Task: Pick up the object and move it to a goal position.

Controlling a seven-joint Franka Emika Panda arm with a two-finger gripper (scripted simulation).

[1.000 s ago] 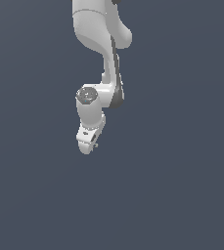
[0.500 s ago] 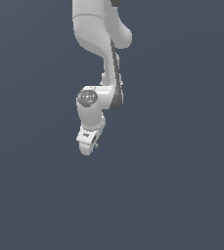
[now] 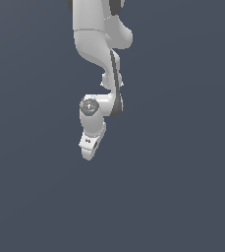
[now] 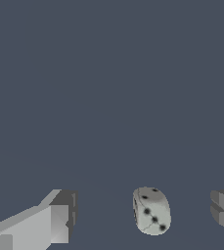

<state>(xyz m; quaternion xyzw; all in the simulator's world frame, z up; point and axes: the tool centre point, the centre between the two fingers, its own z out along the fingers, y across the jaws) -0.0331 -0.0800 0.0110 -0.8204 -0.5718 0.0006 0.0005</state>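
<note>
Gripper [image 4: 143, 217] fingers flank a die [image 4: 151, 211], wrist view only.

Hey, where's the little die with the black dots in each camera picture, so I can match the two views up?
Exterior view: the die cannot be made out; the white hand hangs low on the arm, and the die is presumably hidden at its tip.
Wrist view: the die sits between the two fingers, touching neither.
Shared landmark: the hand itself, over the plain dark grey ground.
</note>
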